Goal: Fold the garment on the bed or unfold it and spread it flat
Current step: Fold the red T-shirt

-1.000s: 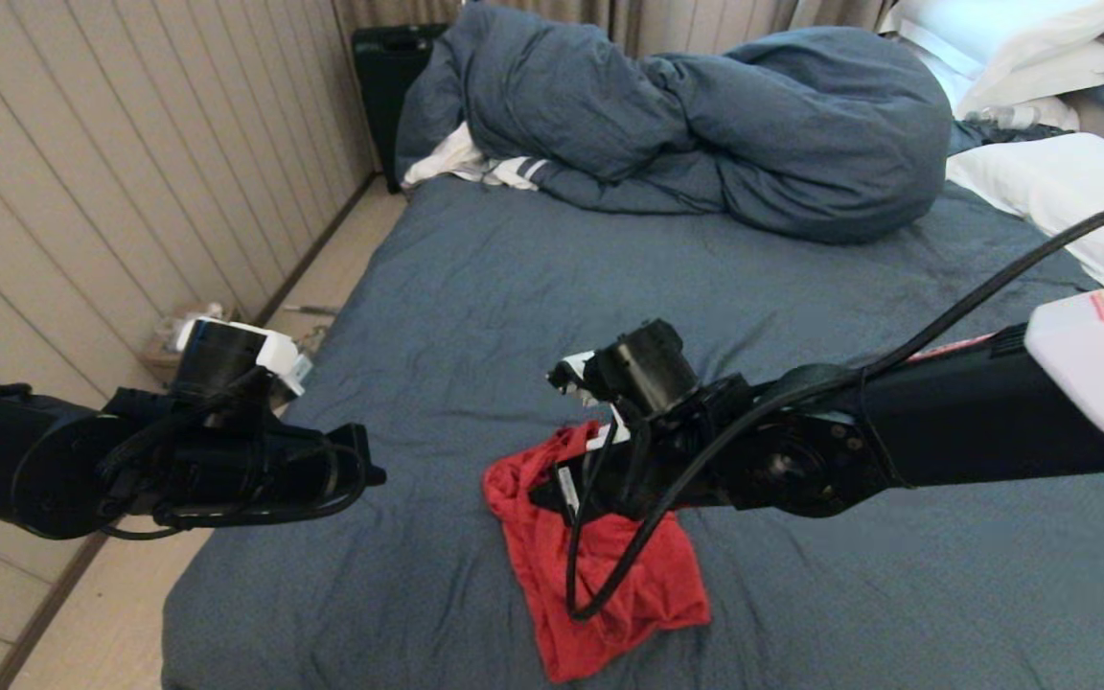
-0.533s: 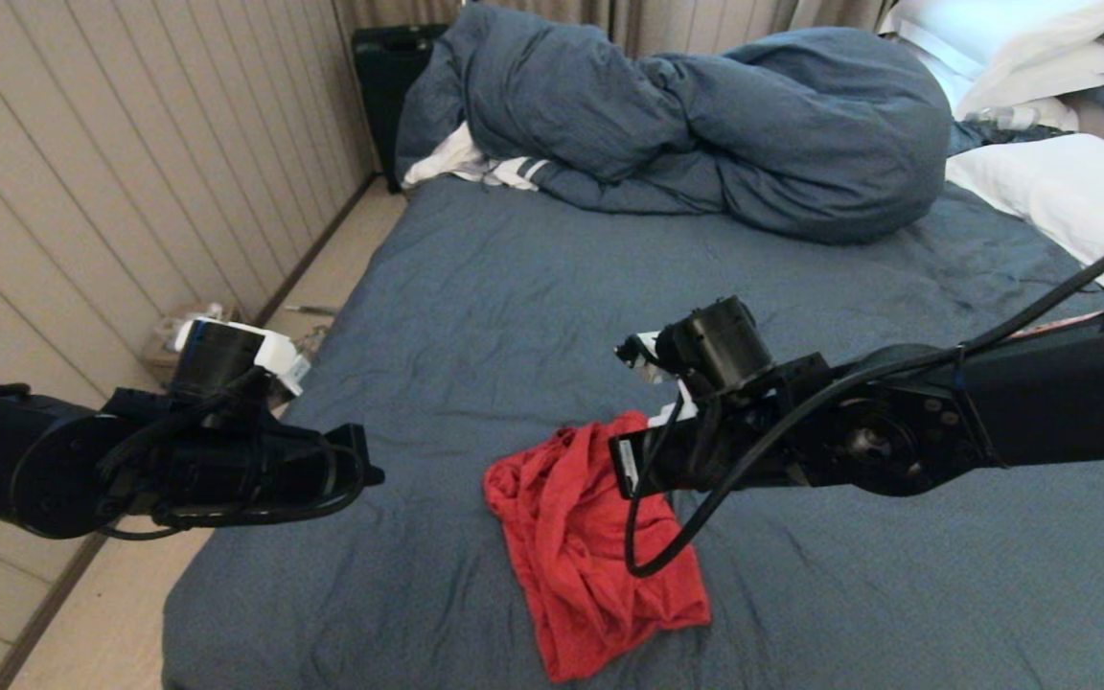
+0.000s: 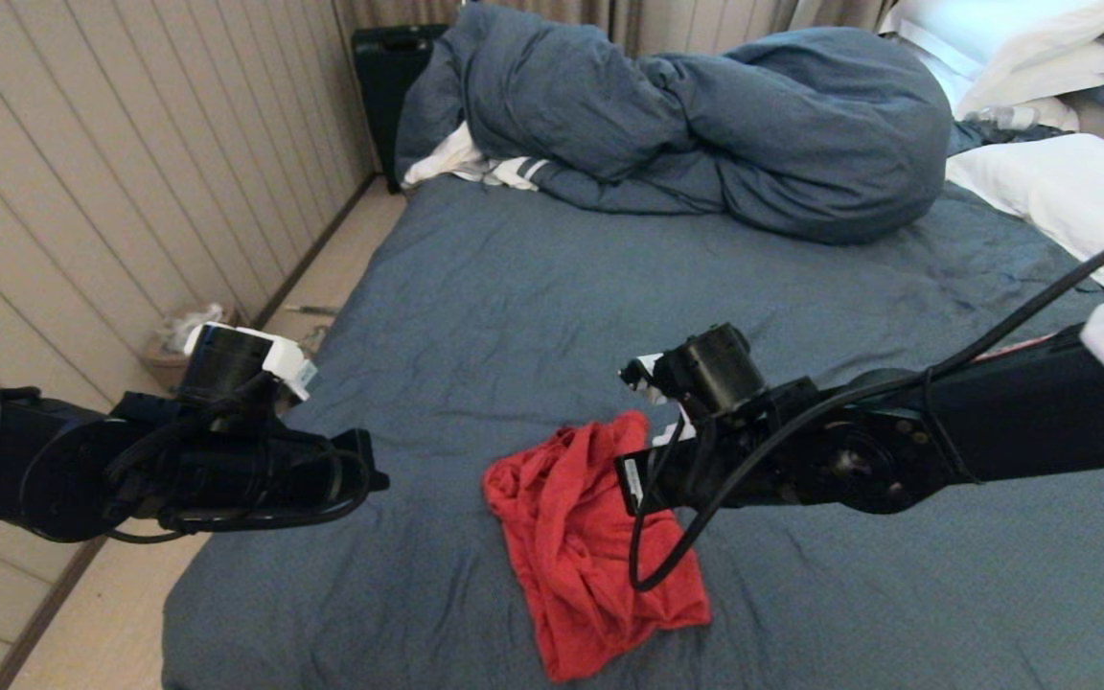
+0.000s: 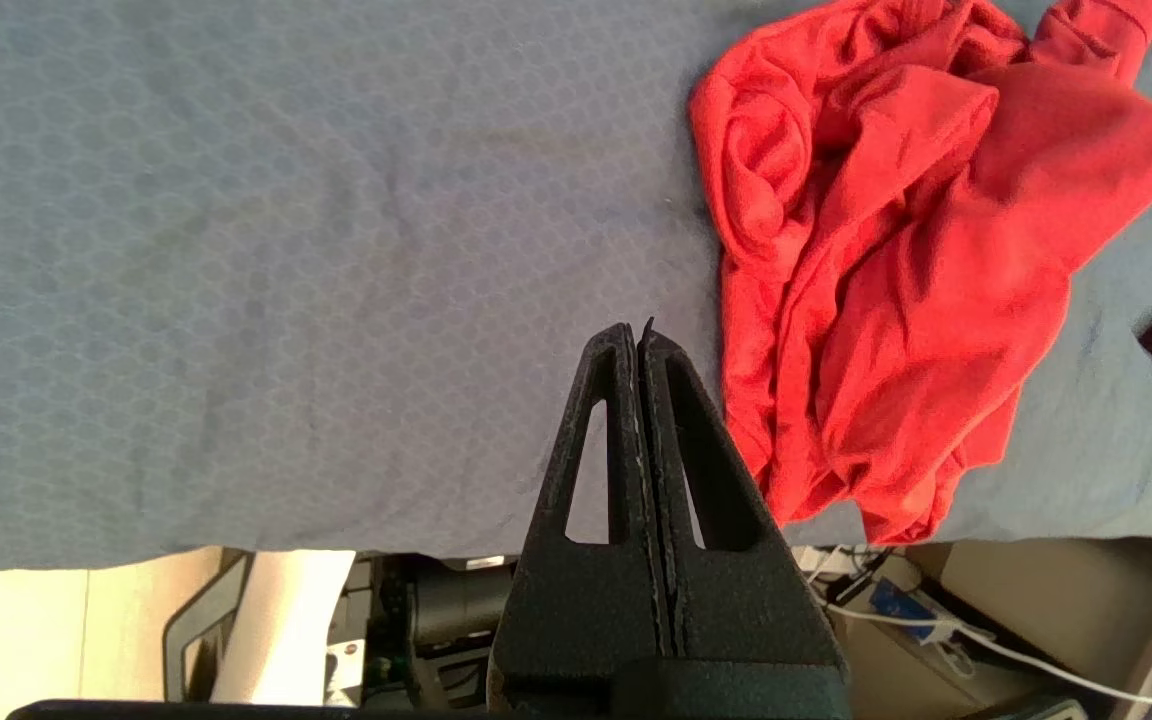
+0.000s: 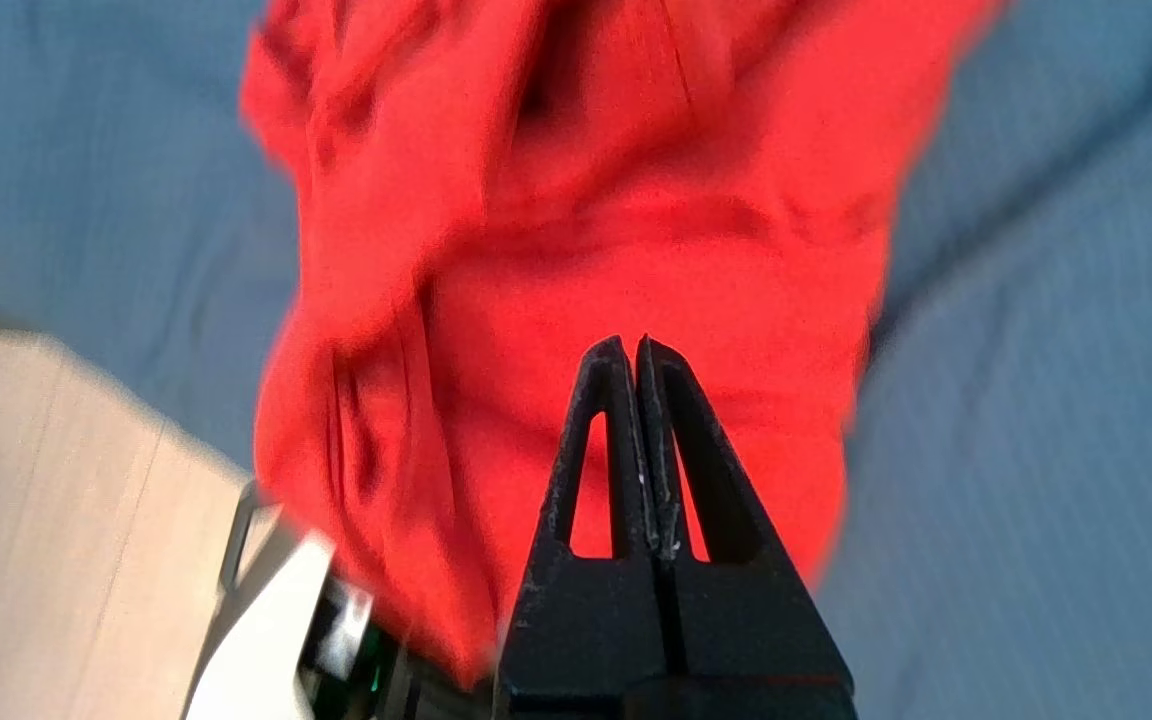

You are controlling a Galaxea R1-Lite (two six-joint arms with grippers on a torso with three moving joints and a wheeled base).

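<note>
Head view: the garment (image 3: 590, 546), a crumpled red heap, lies on the bed (image 3: 533, 287) near its front edge, on the wrinkled dark blue-grey sheet. The right arm reaches in over the heap's right side, its end effector hidden under the wrist. The left end effector (image 3: 375, 476) hangs at the bed's left edge, apart from the cloth. A bunched duvet (image 3: 705, 115) and white pillows (image 3: 1060, 192) sit at the far end.

Left wrist view: the left end effector (image 4: 639, 340) has its fingers pressed together on nothing, above bare sheet just beside the garment (image 4: 896, 260).

Right wrist view: the right end effector (image 5: 634, 350) is also closed tight and empty, poised over the red garment (image 5: 576, 250)
</note>
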